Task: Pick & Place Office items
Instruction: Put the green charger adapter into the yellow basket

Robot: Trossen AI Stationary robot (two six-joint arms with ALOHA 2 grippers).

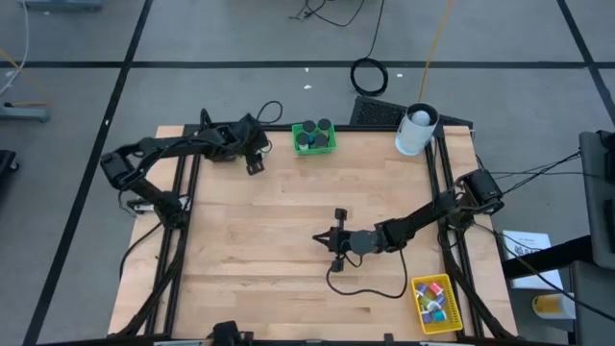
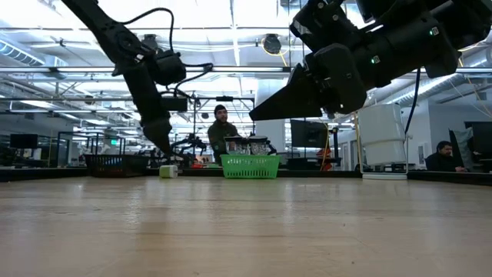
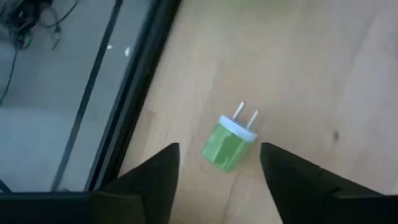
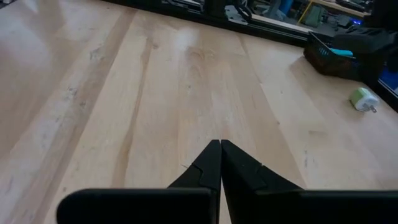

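Note:
A small green plug (image 3: 227, 144) with a white face and two prongs lies on its side on the wood near the table's far left edge; it also shows as the plug (image 2: 168, 171) and the plug (image 4: 362, 99). My left gripper (image 3: 219, 149) is open and hangs just above it, one finger on each side, touching nothing; it is the left gripper (image 2: 164, 146) in the low view. My right gripper (image 1: 322, 238) is shut and empty, raised over the table's middle, also seen as the right gripper (image 4: 219, 148). Jars with black lids stand in the green bin (image 1: 314, 137).
The green bin (image 2: 250, 165) sits at the far edge, with the big white cylinder (image 1: 416, 130) to its right. The yellow bin (image 1: 437, 301) with small colourful items is at the near right corner. A black bin (image 4: 339, 59) stands near the plug. A person (image 2: 221, 131) stands beyond the table.

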